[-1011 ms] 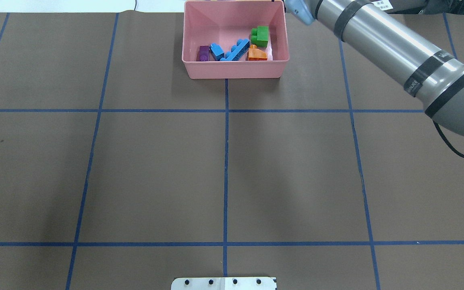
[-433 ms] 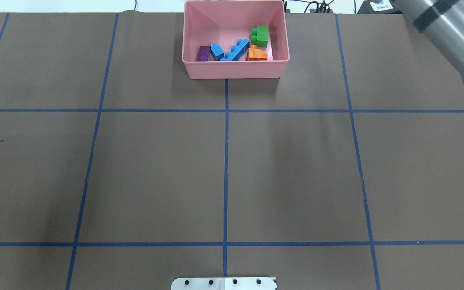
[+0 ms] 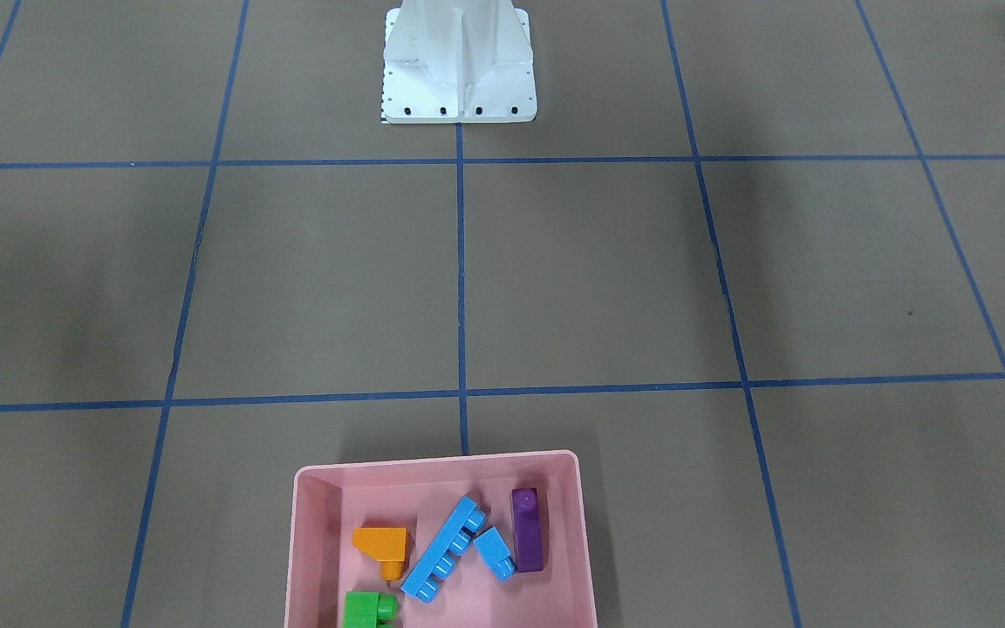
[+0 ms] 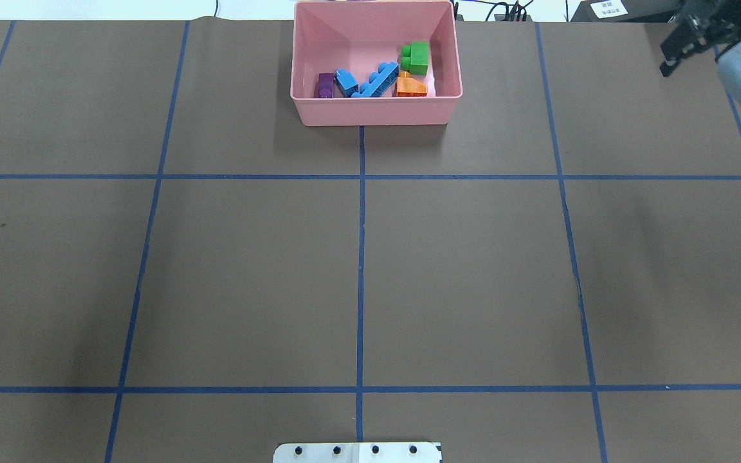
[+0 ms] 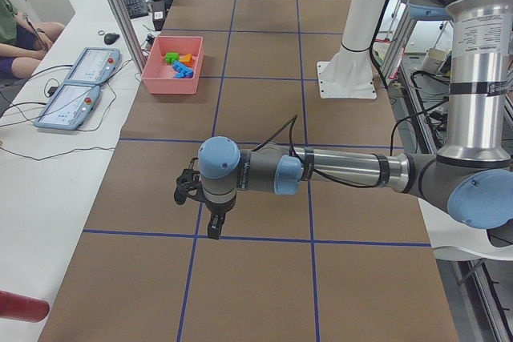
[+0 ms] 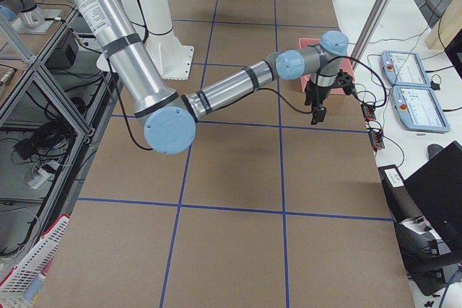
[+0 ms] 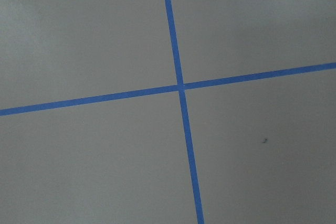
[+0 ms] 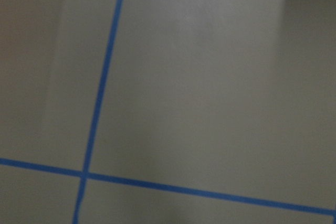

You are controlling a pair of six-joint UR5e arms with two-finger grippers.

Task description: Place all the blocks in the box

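My right jaws hang at the counter's (image 4: pixel 248 270) far right corner in the overhead view, dark and partly cut off by the frame. I cannot tell how wide they stand, and I see nothing between them. My right wrist camera gives only blurred counter and blue tape lines (image 8: pixel 84 174), with no block in sight.

A second ago my right arm (image 6: pixel 224 91) lay stretched toward the box (image 4: pixel 375 109); it has since swung clear of it, well off to the side. My left jaws show only in the side view, high above the counter far from the box, and I cannot tell whether they are open or closed.

All five blocks now lie inside the box:
- the purple bar (image 4: pixel 325 85) sits against the small blue cube (image 4: pixel 345 81)
- the long blue bar (image 4: pixel 377 80) lies aslant in the middle
- the orange sloped block (image 4: pixel 410 86) sits below the green block (image 4: pixel 417 56)

I see no block on the bare counter, so I judge the job done and the pull-back a retreat rather than a fresh reach.

Some things stay hidden. The box's near wall covers the blocks' lower parts from overhead. The front-facing view cuts off the box's lower edge and half of the green block.
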